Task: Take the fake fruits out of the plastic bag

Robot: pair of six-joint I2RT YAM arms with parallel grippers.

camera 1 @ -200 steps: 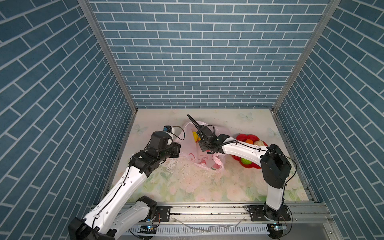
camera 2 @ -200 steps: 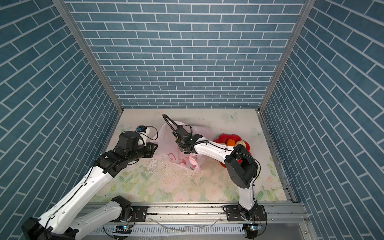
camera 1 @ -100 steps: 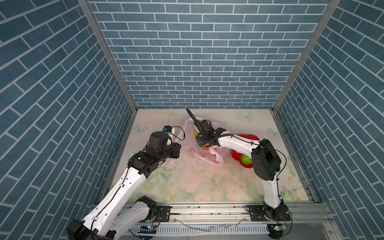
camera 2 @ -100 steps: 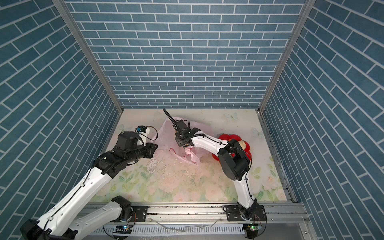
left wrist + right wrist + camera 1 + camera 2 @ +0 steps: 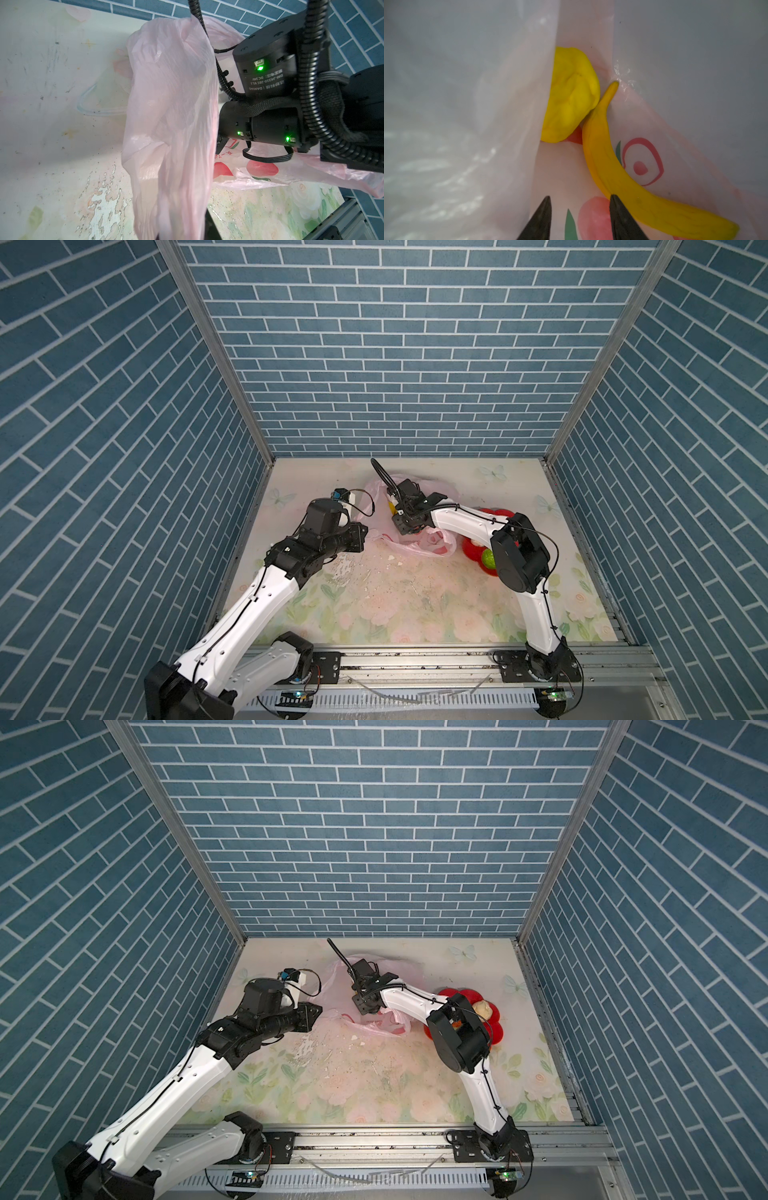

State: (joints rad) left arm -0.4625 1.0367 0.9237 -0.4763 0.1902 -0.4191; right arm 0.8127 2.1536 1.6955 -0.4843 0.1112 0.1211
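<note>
Right claw: the right gripper (image 5: 580, 220) is inside the plastic bag (image 5: 172, 104). Its jaws are spread, with only bag film showing between them.
Clock: twelve is straight ahead of the fingertips.
Banana from claw: the banana (image 5: 604, 158) is at about 1 o'clock. Its edge is right at one fingertip; whether they touch I cannot tell.
Banana axis: it is long and curved. The stem points away at 12 to 1 o'clock and the blunt end trails off towards 3.
Judgement: the claw sits beside the banana, not astride it, so it would need to shift towards 2 o'clock.
Further in: a yellow lumpy piece (image 5: 571, 97) lies at 12 o'clock, half behind a fold, against the banana's stem.
Left claw: the left gripper (image 5: 365, 536) is at the bag's 9 o'clock in a top view. It appears to pinch the bag's edge and hold the film up.
Nearer arm: right.
Outside: the red plate (image 5: 471, 549) at the bag's 3 o'clock holds a green ball (image 5: 488, 559).
</note>
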